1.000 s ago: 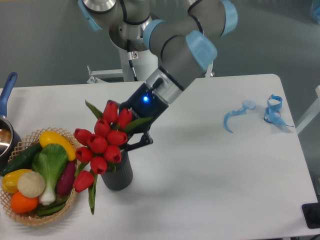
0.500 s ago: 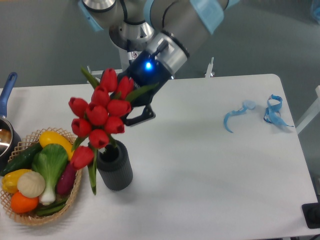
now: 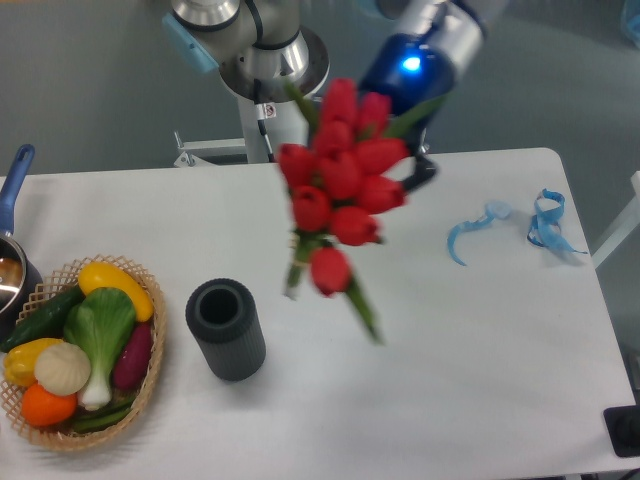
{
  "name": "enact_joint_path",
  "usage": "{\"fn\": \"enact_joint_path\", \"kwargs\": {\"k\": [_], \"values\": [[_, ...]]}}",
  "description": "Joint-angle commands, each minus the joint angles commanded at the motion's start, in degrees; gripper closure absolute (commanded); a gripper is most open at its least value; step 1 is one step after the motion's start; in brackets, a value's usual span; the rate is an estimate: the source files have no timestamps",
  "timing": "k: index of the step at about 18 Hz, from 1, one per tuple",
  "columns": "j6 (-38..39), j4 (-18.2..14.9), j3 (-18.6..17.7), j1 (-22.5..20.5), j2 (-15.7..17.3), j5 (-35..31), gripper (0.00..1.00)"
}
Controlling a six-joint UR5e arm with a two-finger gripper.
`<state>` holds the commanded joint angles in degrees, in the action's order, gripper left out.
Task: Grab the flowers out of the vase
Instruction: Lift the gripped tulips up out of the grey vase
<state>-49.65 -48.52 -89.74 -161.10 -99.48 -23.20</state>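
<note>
The flowers (image 3: 340, 190), a bunch of red tulip buds with green stems and leaves, hang in the air above the table's middle, blurred by motion. My gripper (image 3: 400, 175) is shut on their stems just behind the buds, with its blue light showing above. The vase (image 3: 227, 328), a dark grey ribbed cylinder, stands upright at the left front with its round mouth hollow. The flowers are well up and to the right of the vase, fully out of it.
A wicker basket (image 3: 148, 385) of vegetables sits left of the vase. A pot with a blue handle (image 3: 12, 190) is at the far left edge. Blue ribbon pieces (image 3: 545, 225) lie at the right back. The arm's base (image 3: 265, 60) stands behind the table.
The gripper has lifted the flowers up out of the vase and carried them right and back. The vase stays in place, its mouth now bare.
</note>
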Motion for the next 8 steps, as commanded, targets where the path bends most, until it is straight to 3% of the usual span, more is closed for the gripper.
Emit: {"fn": "enact_joint_path", "kwargs": {"k": [3, 8], "values": [[-3.8, 0.2, 1.5, -1.7, -3.1, -0.1, 0.64], [-4.6, 0.4, 1.3, -4.1, -3.7, -0.1, 0.64]]}}
